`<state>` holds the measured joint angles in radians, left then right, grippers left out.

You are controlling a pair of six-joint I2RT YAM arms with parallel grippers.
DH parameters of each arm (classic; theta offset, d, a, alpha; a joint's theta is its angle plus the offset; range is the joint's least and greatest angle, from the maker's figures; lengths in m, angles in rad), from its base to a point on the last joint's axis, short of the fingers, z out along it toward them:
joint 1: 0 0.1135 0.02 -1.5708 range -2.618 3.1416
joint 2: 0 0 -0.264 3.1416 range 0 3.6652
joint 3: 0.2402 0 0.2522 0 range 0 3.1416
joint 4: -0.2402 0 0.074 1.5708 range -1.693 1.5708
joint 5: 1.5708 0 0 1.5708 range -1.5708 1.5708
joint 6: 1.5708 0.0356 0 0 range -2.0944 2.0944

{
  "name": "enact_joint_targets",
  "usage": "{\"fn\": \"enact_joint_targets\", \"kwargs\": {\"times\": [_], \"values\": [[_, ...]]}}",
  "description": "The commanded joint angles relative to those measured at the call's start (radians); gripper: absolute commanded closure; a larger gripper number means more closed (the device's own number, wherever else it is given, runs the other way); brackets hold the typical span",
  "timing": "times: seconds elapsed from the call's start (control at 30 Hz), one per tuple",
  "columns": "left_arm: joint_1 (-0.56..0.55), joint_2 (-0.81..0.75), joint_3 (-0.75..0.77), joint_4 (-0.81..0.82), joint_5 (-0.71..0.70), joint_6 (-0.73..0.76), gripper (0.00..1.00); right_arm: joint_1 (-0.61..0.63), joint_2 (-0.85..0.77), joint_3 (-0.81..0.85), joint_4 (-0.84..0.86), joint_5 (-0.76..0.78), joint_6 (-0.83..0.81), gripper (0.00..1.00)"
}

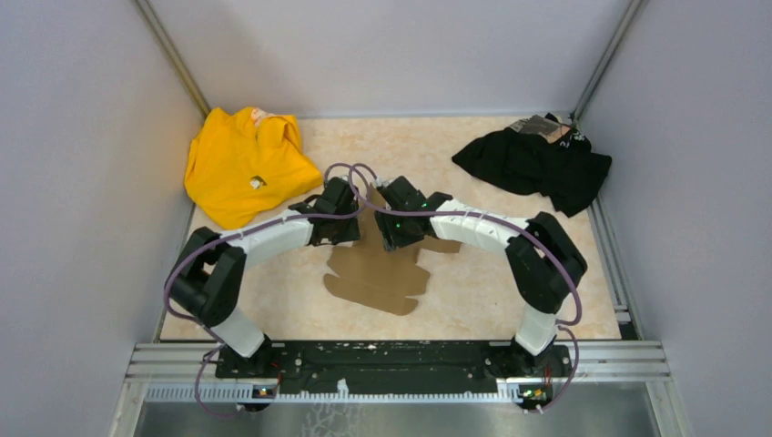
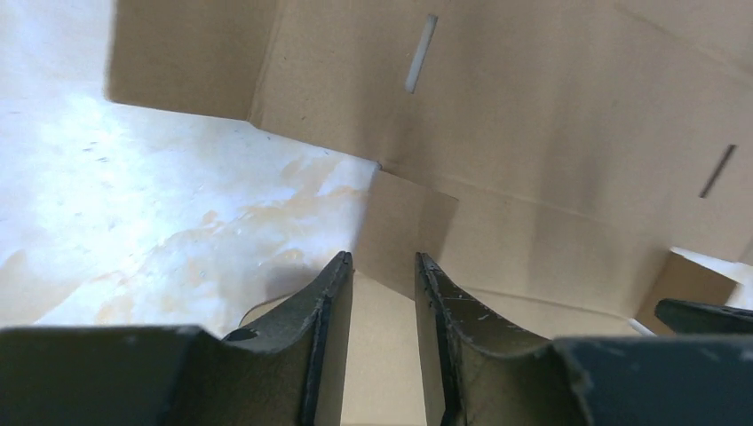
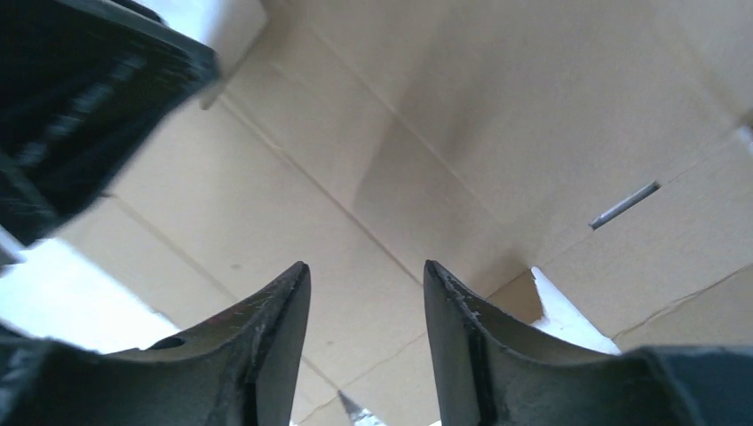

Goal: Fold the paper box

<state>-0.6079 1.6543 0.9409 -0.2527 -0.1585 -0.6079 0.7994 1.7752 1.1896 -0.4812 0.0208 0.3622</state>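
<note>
The left hand (image 2: 382, 262), fingers narrowly parted and gripping nothing, hovers over the paper box (image 1: 378, 273); the right hand (image 3: 366, 266), fingers wider apart and empty, hangs beside it over the box's far part; the box lies mid-desk (image 1: 473, 300)

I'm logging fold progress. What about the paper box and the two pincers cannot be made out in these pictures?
1. Top external: the left arm and right arm cover the far part of the paper box.
2. Left wrist: beyond the left pincer, the box runs off the top and right edges.
3. Right wrist: a dark shape to the upper left of the right pincer is too blurred to name.
</note>
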Motion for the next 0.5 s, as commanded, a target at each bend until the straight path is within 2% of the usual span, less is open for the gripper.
{"fn": "enact_joint_targets", "kwargs": {"times": [0.0,0.1,0.13,0.2,0.23,0.3,0.33,0.47], "values": [[0.005,-0.145,0.084,-0.167,-0.050,0.040,0.60,-0.043,-0.153,0.118,0.027,-0.086,-0.011,0.47],[0.006,-0.248,0.085,-0.189,-0.054,0.046,0.49,-0.122,-0.189,0.135,0.027,-0.152,0.014,0.46],[0.010,-0.274,0.088,-0.191,-0.026,0.056,0.44,-0.151,-0.203,0.132,0.026,-0.163,0.019,0.41],[0.036,-0.313,0.098,-0.214,0.039,0.063,0.39,-0.212,-0.224,0.142,-0.001,-0.170,0.008,0.24],[0.042,-0.333,0.097,-0.219,0.063,0.065,0.32,-0.238,-0.229,0.154,-0.020,-0.166,-0.009,0.18],[0.044,-0.371,0.088,-0.242,0.077,0.059,0.06,-0.275,-0.221,0.212,-0.082,-0.143,-0.058,0.12],[0.044,-0.392,0.073,-0.249,0.086,0.054,0.02,-0.280,-0.209,0.243,-0.110,-0.132,-0.086,0.10],[0.043,-0.499,-0.008,-0.270,0.139,0.004,0.02,-0.295,-0.173,0.323,-0.143,-0.145,-0.192,0.08]]}}
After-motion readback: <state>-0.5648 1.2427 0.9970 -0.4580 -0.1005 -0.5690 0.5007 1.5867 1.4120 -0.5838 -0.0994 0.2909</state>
